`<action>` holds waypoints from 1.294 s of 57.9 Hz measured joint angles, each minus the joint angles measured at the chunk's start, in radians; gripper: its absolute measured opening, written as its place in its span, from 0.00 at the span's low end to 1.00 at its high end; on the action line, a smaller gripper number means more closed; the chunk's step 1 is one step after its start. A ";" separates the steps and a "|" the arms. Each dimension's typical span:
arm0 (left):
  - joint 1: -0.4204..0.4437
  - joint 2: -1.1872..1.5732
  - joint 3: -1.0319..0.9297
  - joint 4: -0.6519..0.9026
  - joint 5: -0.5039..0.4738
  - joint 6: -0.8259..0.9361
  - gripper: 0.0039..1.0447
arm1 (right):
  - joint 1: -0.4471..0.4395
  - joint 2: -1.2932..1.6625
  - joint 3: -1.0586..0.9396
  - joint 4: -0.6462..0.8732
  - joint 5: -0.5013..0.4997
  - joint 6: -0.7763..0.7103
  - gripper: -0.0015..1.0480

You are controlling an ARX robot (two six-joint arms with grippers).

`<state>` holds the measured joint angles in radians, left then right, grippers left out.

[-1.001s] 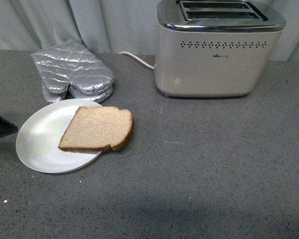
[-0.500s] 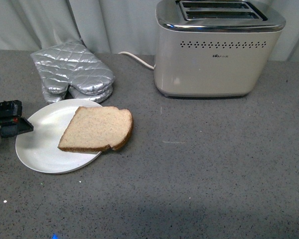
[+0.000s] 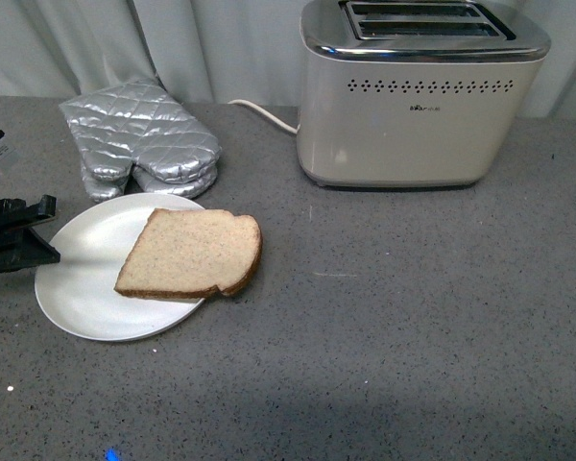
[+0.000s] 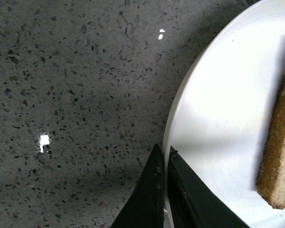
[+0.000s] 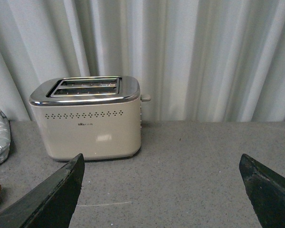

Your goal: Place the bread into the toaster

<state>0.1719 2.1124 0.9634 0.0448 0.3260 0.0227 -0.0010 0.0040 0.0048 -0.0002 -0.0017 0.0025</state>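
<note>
Left pincer (image 4: 165,150) pinched narrow at plate (image 4: 218,118) rim; bread (image 3: 192,252) lies flat, rounded top pointing right.

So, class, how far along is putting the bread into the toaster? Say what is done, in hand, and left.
Done: nothing yet; the bread lies on the plate, and the slots of the toaster look empty. In hand: the left gripper is at the plate's rim, jaws close together; the right gripper hangs open and empty. Left: grasp the slice, carry it over, lower it into a slot.
</note>
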 joint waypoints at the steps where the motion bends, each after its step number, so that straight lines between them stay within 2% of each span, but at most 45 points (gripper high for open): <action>1: -0.001 -0.004 -0.002 -0.002 0.003 -0.003 0.03 | 0.000 0.000 0.000 0.000 0.000 0.000 0.91; 17: -0.032 -0.097 -0.065 -0.004 0.081 -0.099 0.03 | 0.000 0.000 0.000 0.000 0.000 0.000 0.91; 25: -0.092 -0.155 -0.106 0.017 0.114 -0.185 0.03 | 0.000 0.000 0.000 0.000 0.000 0.000 0.91; 53: -0.408 -0.088 -0.064 0.093 -0.029 -0.436 0.03 | 0.000 0.000 0.000 0.000 0.000 0.000 0.91; 75: -0.523 0.060 0.095 0.084 -0.073 -0.583 0.03 | 0.000 0.000 0.000 0.000 0.000 0.000 0.91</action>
<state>-0.3511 2.1719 1.0588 0.1287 0.2527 -0.5598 -0.0010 0.0040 0.0048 -0.0002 -0.0017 0.0025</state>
